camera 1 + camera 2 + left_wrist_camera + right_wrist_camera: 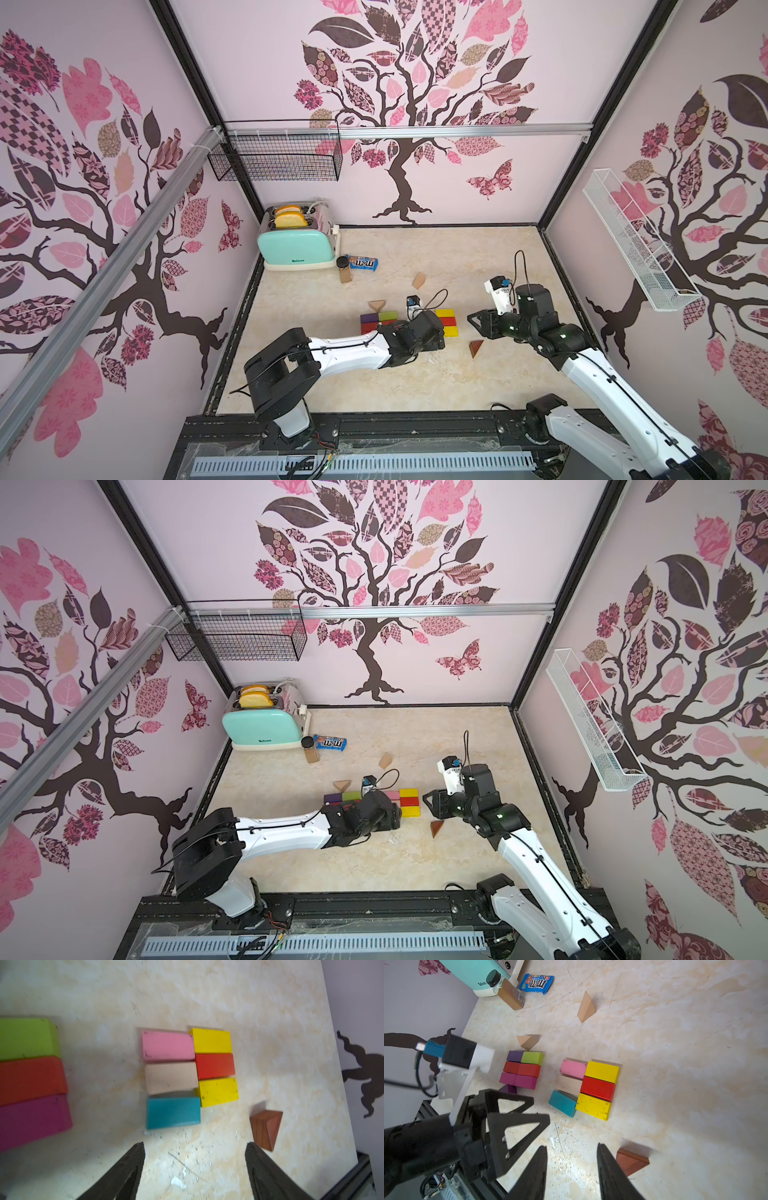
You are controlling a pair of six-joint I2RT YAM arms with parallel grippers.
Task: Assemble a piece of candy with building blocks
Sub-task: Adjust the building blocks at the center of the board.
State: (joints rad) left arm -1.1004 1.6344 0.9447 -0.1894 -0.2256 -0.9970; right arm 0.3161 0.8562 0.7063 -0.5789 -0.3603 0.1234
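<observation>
Two block slabs sit apart in the middle of the counter [675, 1064]: purple-green-red-magenta group [522, 1070], pink-tan-teal-yellow-red group [588, 1086]. Left for you, I'd guess: join them and add the end triangles. Brown triangle [632, 1160] and tan triangle [586, 1007] lie loose. Left arm [353, 353] reaches low over the blocks, right arm [586, 365] is near the brown triangle. Both jaws are parted and empty.

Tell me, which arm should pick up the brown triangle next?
Probably the right arm: the right fingers, open and empty, sit just beside the brown triangle. The left fingers, also open, point at the teal block instead.
</observation>
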